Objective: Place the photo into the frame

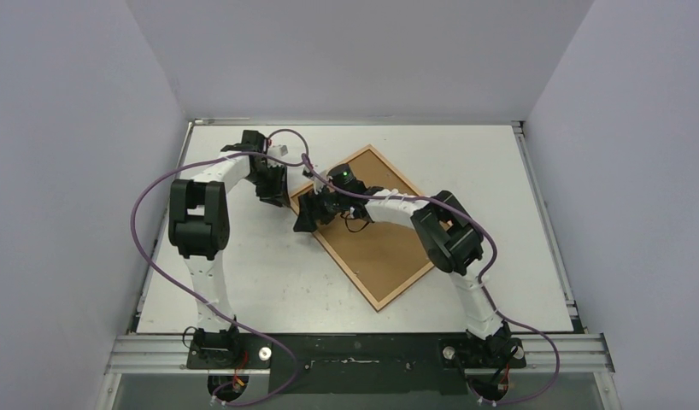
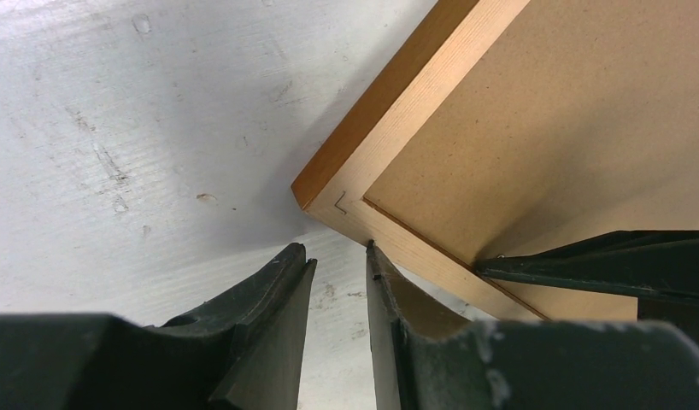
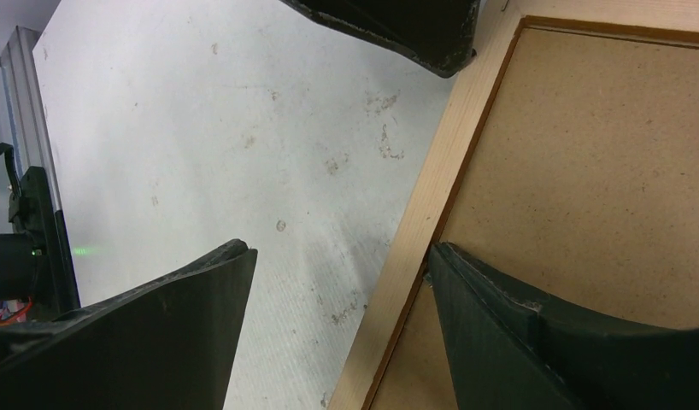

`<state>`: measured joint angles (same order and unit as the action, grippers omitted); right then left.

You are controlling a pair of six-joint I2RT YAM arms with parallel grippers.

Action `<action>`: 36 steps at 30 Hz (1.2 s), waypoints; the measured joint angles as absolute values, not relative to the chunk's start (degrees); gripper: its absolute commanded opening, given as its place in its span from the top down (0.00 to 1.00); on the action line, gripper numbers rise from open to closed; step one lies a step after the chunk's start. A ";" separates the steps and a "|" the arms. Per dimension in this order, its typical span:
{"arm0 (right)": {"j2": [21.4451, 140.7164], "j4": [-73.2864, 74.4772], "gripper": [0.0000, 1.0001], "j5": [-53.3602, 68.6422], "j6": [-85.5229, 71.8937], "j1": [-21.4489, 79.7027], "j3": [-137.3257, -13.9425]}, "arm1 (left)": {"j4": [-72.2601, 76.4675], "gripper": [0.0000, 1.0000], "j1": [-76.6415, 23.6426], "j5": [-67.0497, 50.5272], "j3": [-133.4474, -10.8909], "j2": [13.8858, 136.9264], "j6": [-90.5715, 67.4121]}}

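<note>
Frame point(image 2: 419, 90) lies face down and diagonal at mid-table point(image 1: 269, 273), with the fibreboard backing point(image 2: 568, 120) uppermost. Left claw point(image 2: 337, 249) is narrowly parted and empty, tips at one frame corner. Right claw point(image 3: 339, 252) is spread wide and straddles a moulding rail, one finger over the backing and the other over the table.

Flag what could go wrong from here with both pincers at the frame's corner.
The left pincer sits just off the frame's corner, one tip at its rail: advancing may shove the frame across the table instead of gripping it.
The right pincer straddles a rail nearby, open: the two could collide.
The photo shows in no view, only the backing board, so its seating can't be checked.
</note>
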<state>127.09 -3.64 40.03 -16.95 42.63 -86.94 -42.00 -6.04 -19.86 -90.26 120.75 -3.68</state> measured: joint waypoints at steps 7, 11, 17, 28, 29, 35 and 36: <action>125.08 -1.17 0.24 38.96 -15.84 43.00 -85.27 | -42.06 0.72 -6.42 -19.88 -90.26 120.75 -3.84; 124.20 0.30 0.17 38.81 -16.38 43.05 -85.27 | -42.41 0.60 -6.20 -19.94 -90.28 120.57 -3.77; 121.16 -1.21 0.14 38.85 -22.92 40.75 -84.09 | -46.28 0.40 -3.97 -21.67 -92.36 119.77 -2.09; 94.98 4.99 0.07 19.38 -33.34 25.63 -67.13 | -49.65 0.38 -6.50 -25.67 -120.11 129.84 1.76; 92.75 6.63 0.06 17.52 -33.80 25.19 -65.54 | -49.95 0.38 -7.11 -26.09 -122.96 132.07 2.02; 78.30 18.37 0.05 9.41 -38.06 23.18 -49.91 | -52.38 0.47 -9.80 -27.29 -131.52 142.85 2.55; 76.99 19.97 0.05 8.93 -38.61 23.03 -48.38 | -52.84 0.48 -10.09 -27.27 -131.52 143.52 2.59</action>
